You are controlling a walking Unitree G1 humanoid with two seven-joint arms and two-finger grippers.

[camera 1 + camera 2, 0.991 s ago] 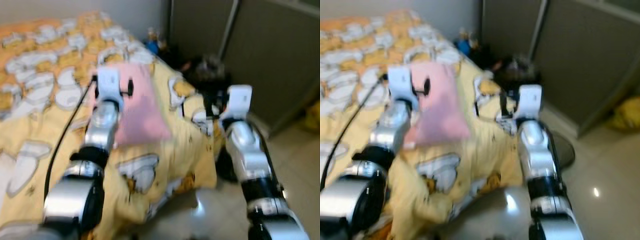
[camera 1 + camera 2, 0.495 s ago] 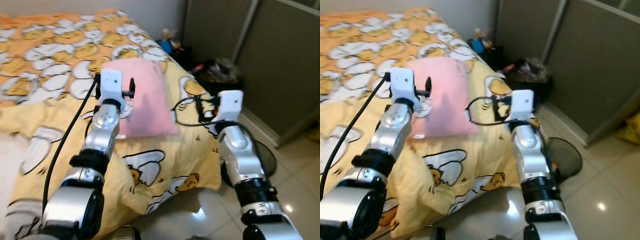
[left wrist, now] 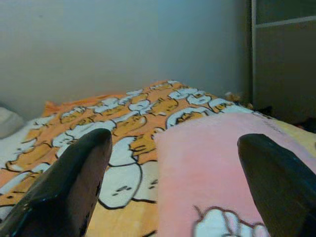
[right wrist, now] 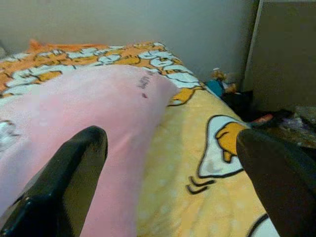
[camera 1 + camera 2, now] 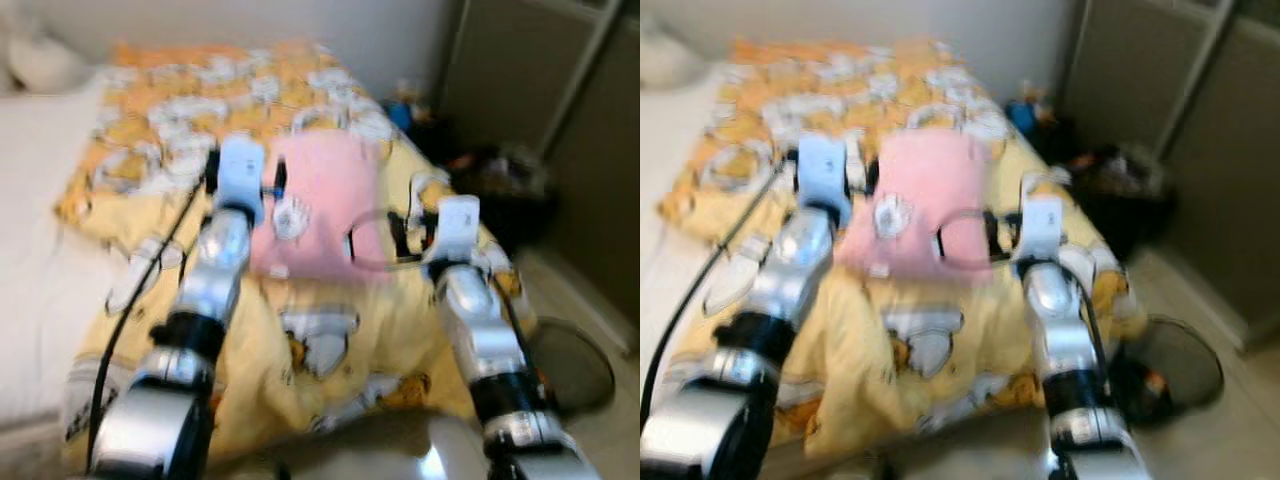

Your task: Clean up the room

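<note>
Pink pillow (image 3: pixel 222 168) on the quilt (image 4: pixel 207 197), where we see it just beyond the spread fingers (image 3: pixel 64 187) of our left gripper (image 3: pixel 173 197) and right gripper (image 4: pixel 173 187), neither touching it.

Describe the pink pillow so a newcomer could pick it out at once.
Find the bed with its yellow cartoon-print blanket. On that blanket, near the bed's right edge, lies the pink pillow, the one plain pink thing amid the yellow, orange and white pattern.

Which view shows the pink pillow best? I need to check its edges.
The right wrist view: the pink pillow is sharp, its side edge clear against the blanket. The left wrist view shows one corner; both eye views show it whole but blurred.
</note>
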